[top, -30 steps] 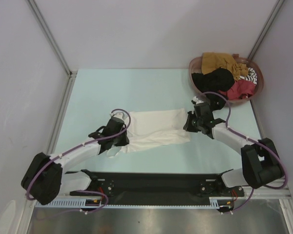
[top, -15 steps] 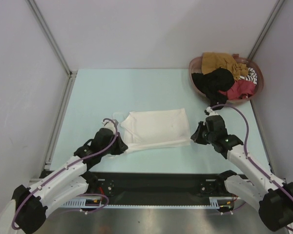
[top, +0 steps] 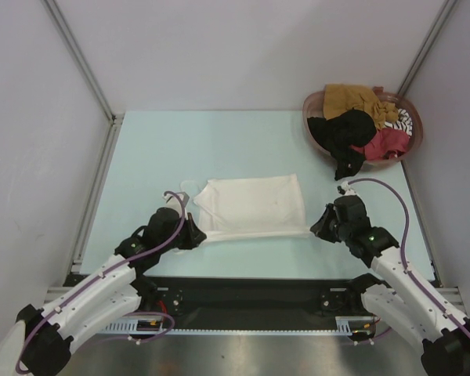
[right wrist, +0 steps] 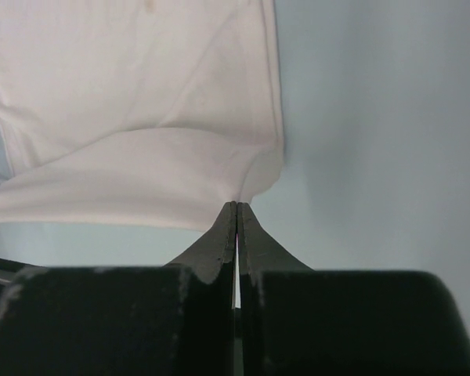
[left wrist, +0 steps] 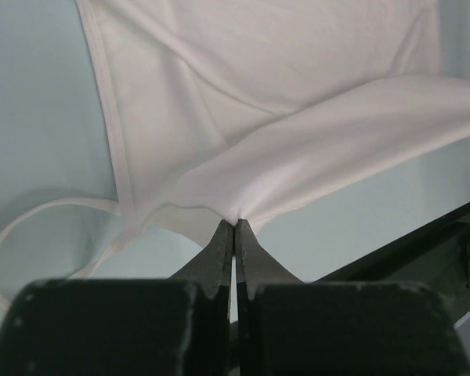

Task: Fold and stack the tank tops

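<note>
As both arms drew back toward the bottom of the frame over the last sec, the white tank top (top: 254, 205) kept about the same width while its held lower edge was drawn down. Its lower edge now runs taut betw. the 2 pincers. You can take that as the 1st fold drawn across but not yet let go; that's my read, not a thing seen. Next you'd prob. need to release & smooth it.

Left pincer (top: 194, 235): fully closed, tips nipping the cloth at its lower-left corner. In the left wrist view the fabric fans up-frame from the tips (left wrist: 234, 227), w/ a strap loop (left wrist: 31, 219) lying lower left on the tabletop (top: 204, 141).

Right pincer (top: 321, 227): also fully closed, nipping the lower-right corner. In the right wrist view the cloth spreads up & left from the tips (right wrist: 236, 207).

So the top sits centre frame, betw. the 2 pincers & just up-frame of them. The other tank tops (top: 360, 125) are heaped in the basket (top: 312, 106) at upper right, well apart from both.
</note>
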Tool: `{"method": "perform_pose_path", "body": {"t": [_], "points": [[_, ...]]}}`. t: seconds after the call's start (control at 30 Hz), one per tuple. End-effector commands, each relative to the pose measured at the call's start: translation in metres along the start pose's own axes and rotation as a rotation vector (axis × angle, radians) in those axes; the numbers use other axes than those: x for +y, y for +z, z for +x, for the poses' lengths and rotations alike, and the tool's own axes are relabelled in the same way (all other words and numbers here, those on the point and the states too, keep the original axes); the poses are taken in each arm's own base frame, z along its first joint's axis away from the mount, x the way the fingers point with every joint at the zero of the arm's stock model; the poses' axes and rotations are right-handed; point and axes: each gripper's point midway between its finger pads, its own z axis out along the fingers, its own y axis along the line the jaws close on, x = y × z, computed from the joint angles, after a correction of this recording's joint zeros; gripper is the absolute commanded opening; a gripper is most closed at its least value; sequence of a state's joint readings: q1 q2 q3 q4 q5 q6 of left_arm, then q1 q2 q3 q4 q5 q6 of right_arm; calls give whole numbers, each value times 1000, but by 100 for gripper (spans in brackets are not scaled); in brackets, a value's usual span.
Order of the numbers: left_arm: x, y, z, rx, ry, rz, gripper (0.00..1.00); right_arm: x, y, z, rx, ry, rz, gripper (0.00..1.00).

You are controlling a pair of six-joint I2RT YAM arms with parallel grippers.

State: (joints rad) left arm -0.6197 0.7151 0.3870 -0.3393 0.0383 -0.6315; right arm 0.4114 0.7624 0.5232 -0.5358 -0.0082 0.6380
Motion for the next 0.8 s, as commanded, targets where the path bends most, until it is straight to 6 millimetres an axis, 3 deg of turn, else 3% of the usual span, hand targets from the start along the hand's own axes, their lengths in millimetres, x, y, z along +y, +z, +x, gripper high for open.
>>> {"method": "perform_pose_path", "body": {"t": [0.0,0.2,0.37,0.77], "points": [[-11,-2,-8,-14,0,30,0,-8,-4,-6,-31,49,61,0],[-4,0,-12,-29,-4,-14,1,-7,0,-11,-47,30,64,0],[0,1,-23,-32,13,-78,1,0,6,-27,-59,-4,81,0],[1,13,-45,-38,66,-150,1,9,35,-55,-45,-37,82,0]]}}
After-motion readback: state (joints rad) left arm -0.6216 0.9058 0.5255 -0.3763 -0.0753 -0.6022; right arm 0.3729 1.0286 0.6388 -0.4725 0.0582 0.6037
